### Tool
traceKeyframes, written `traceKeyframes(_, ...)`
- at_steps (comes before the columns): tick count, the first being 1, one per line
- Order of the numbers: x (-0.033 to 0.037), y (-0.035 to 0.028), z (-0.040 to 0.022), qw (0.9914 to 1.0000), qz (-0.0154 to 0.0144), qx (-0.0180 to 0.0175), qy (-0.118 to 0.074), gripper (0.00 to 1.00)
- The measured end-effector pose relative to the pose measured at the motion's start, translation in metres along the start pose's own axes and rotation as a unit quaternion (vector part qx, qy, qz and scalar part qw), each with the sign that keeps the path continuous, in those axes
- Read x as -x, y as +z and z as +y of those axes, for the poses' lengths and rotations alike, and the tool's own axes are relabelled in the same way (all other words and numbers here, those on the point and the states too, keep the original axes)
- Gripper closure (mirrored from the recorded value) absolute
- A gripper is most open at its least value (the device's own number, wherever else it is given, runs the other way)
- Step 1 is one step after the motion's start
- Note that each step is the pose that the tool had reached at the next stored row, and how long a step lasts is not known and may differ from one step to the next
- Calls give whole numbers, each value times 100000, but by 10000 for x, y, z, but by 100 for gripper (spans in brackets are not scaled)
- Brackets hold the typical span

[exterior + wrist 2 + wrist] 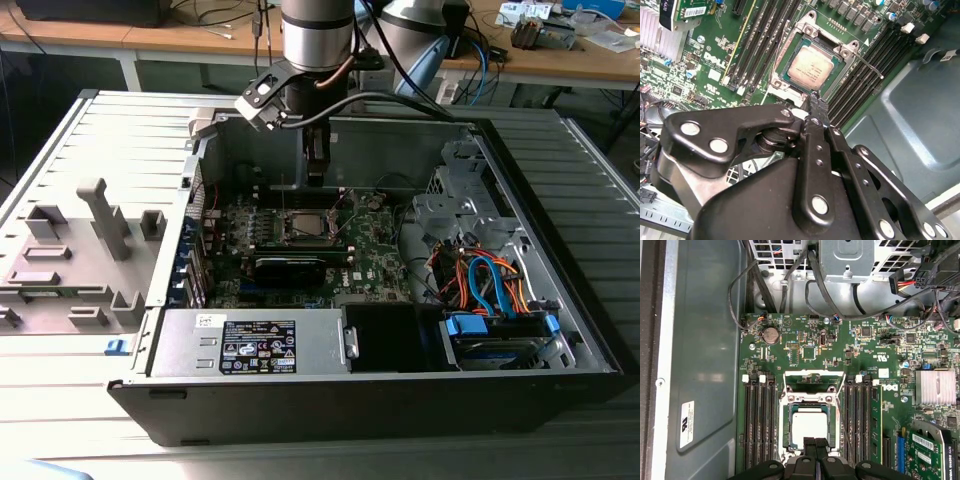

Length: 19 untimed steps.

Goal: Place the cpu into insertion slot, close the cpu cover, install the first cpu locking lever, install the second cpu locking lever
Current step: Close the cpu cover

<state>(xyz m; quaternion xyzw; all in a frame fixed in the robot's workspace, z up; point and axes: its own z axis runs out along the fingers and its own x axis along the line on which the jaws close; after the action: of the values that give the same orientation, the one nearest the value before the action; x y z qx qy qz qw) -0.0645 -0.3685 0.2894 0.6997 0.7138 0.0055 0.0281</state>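
Note:
The cpu [812, 67] [810, 427], a silvery square chip, lies flat in the insertion slot [788, 64] on the green motherboard [375, 255]. The cpu cover [814, 381] stands open on the far side of the socket from the gripper, with the board showing through its window. A thin locking lever [867, 62] sticks out unlatched beside the socket. My gripper [815, 102] [815, 444] hangs just above the near edge of the socket, its two fingers shut together with nothing between them. In the exterior view the gripper [316, 175] hovers over the cpu [303, 226].
Long black memory slots [760, 425] flank the socket on both sides. A silver heatsink [935, 387] and an expansion card [930, 450] sit nearby. Cables [485, 280] and a drive cage [500, 335] fill the case's end at the exterior view's right. Case walls [390, 135] surround the board.

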Motion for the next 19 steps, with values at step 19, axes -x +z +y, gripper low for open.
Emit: traceKeyframes(19,12,59,670,99995,-513,-784,-160,89)
